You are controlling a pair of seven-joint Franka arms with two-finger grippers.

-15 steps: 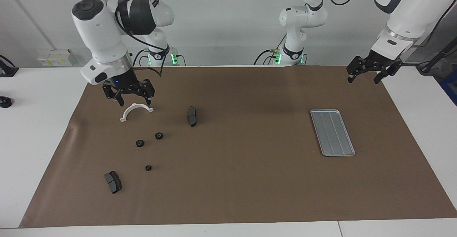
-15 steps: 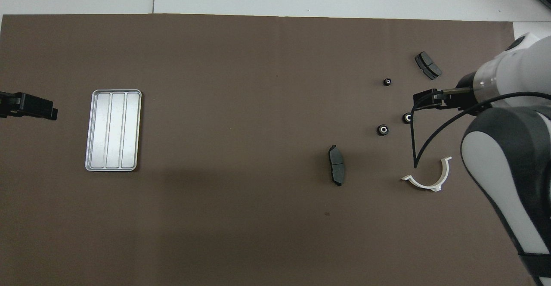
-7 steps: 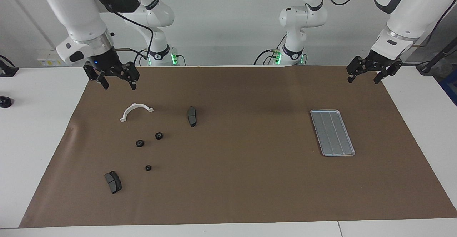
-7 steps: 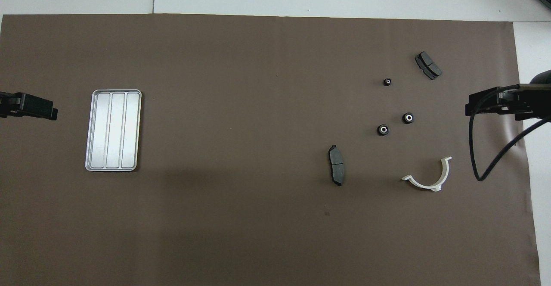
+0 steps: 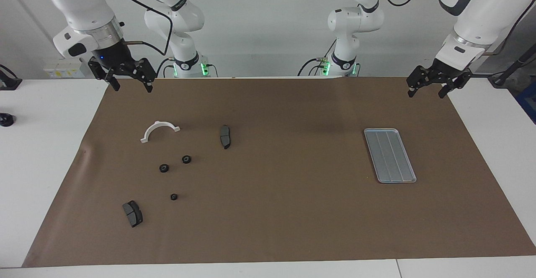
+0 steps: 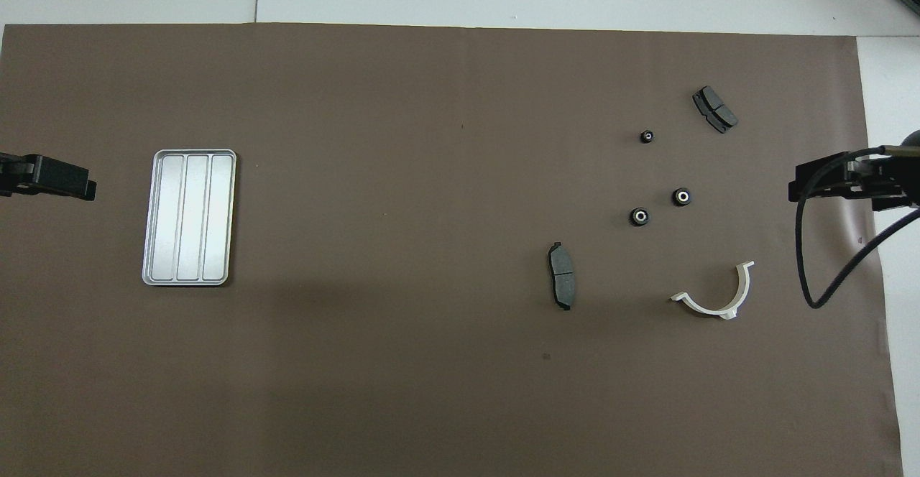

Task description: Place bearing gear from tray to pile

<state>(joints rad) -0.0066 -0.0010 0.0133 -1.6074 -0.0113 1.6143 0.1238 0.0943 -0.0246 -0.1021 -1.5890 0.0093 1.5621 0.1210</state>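
The silver-grey ridged tray [image 5: 389, 155] [image 6: 190, 217] lies flat toward the left arm's end of the brown mat, with nothing in it. Three small black bearing gears [image 5: 186, 159] [image 5: 164, 168] [image 5: 173, 196] rest on the mat in the pile toward the right arm's end, also seen from overhead [image 6: 681, 196] [image 6: 639, 216] [image 6: 647, 136]. My right gripper [image 5: 131, 88] [image 6: 799, 182] hangs open and empty, high over the middle of the mat's edge at its own end. My left gripper [image 5: 426, 95] [image 6: 88, 188] waits open and empty over the middle of the mat's edge at the tray's end.
A white half-ring bracket [image 5: 159, 130] [image 6: 715, 297] lies in the pile, nearer the robots than the gears. One dark brake pad [image 5: 225, 136] sits beside it toward the middle; another [image 5: 132, 213] lies farthest from the robots. A black cable [image 6: 812, 276] dangles from the right arm.
My right gripper has risen from high above the gears and drawn back to the middle of the mat's edge at its own end. The left arm and all parts stayed put.
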